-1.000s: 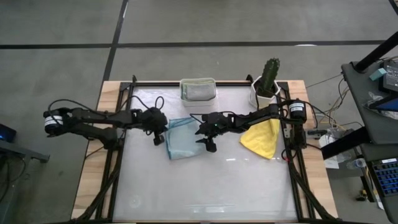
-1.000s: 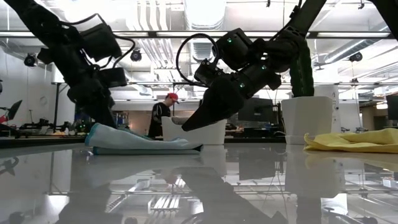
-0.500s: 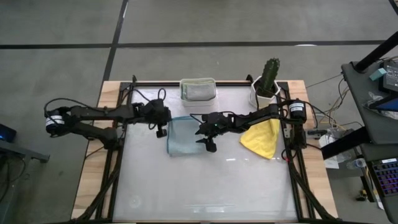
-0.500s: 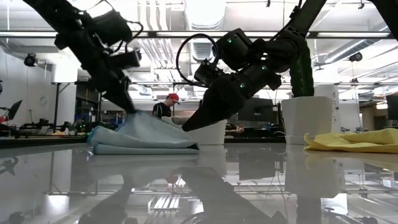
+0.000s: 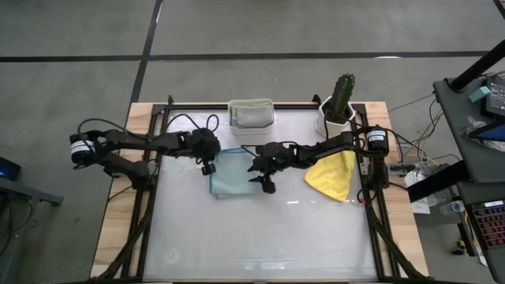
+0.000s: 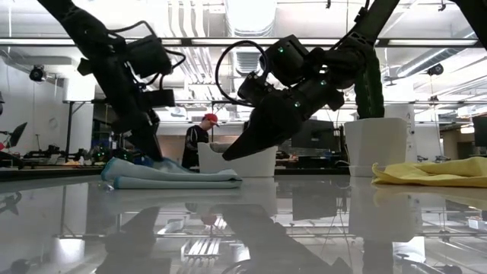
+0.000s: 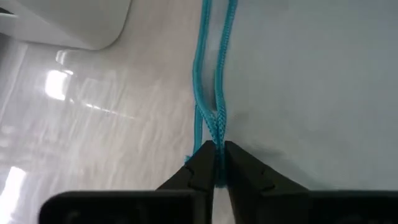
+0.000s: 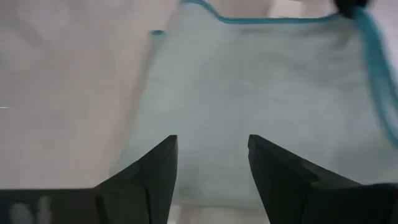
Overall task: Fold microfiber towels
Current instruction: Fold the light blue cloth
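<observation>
A pale blue-grey towel (image 5: 230,174) with teal hems lies folded on the table's middle; it also shows in the low view (image 6: 183,176). My left gripper (image 5: 207,166) is at the towel's left edge, shut on it (image 7: 216,163). My right gripper (image 5: 256,170) is open and hovers over the towel's right edge (image 8: 249,87), just clear of it in the low view (image 6: 228,155). A yellow towel (image 5: 333,175) lies crumpled at the right. Grey and sage cloth sits in the white tub (image 5: 251,113). My left gripper pinches the towel's teal hemmed edges (image 7: 217,134) between its two fingertips; two hems run side by side into the pinch. The fingers slant down from the table's left (image 6: 154,152). The towel lies flat on the table, slack, with the held edge on top of it.
The white tub stands at the far edge in the middle. A cactus in a white pot (image 5: 339,102) stands at the far right. Bare glossy table (image 5: 260,237) stretches toward the near edge. A person (image 6: 199,137) shows in the room beyond.
My left gripper has lifted the towel's left edge, carried it a little toward the right and far side, and lowered it again. The raised flap has come down and the towel lies flatter and tidier. My right gripper has kept still.
</observation>
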`<state>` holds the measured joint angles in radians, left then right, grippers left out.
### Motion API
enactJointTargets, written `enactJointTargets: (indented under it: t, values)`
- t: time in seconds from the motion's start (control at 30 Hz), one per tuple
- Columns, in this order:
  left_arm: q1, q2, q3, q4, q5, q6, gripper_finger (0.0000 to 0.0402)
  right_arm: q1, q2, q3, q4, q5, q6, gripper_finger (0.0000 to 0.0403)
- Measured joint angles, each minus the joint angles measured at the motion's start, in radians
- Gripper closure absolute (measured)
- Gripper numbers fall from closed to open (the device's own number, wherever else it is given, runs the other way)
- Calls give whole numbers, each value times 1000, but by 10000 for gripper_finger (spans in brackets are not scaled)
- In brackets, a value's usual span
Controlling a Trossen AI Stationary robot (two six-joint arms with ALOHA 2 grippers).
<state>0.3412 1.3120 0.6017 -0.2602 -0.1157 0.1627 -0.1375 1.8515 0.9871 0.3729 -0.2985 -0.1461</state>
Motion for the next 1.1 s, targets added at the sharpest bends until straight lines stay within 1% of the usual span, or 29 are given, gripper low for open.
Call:
enactJointTargets:
  t: [0.07, 0.13, 0.2, 0.3, 0.43, 0.5, 0.6, 0.73, 0.9, 1.0, 1.1]
  values:
    - [0, -4, 5, -5, 0, -12, 359, 2, -2, 0, -1, -54, -3, 216]
    - [0, -19, 13, -19, 0, -32, 335, 7, -14, -1, -2, -87, 12, 216]
    - [-3, -42, 26, -43, 0, -54, 312, 15, -34, -1, -16, -95, 23, 216]
    - [-19, -72, 75, -140, -2, -104, 284, 39, -60, -1, -36, -95, 32, 216]
    - [-66, -114, 144, -258, -3, -193, 271, 92, -68, -1, -49, -94, 48, 217]
    - [-121, -131, 153, -261, -4, -243, 270, 120, -68, -1, -49, -72, 61, 222]
    - [-248, -147, 151, -260, -7, -309, 270, 159, -68, -1, -92, 16, 67, 233]
    - [-451, -128, 131, -231, -99, -447, 270, 197, -68, -1, -132, 149, 67, 238]
    - [-681, -43, 125, -211, -215, -546, 270, 212, -68, -1, -129, 197, 55, 239]
    - [-761, 20, 127, -199, -288, -575, 270, 212, -68, -1, -114, 202, 41, 239]
    - [-793, 92, 127, -163, -299, -575, 278, 212, -58, 0, -84, 222, 27, 239]
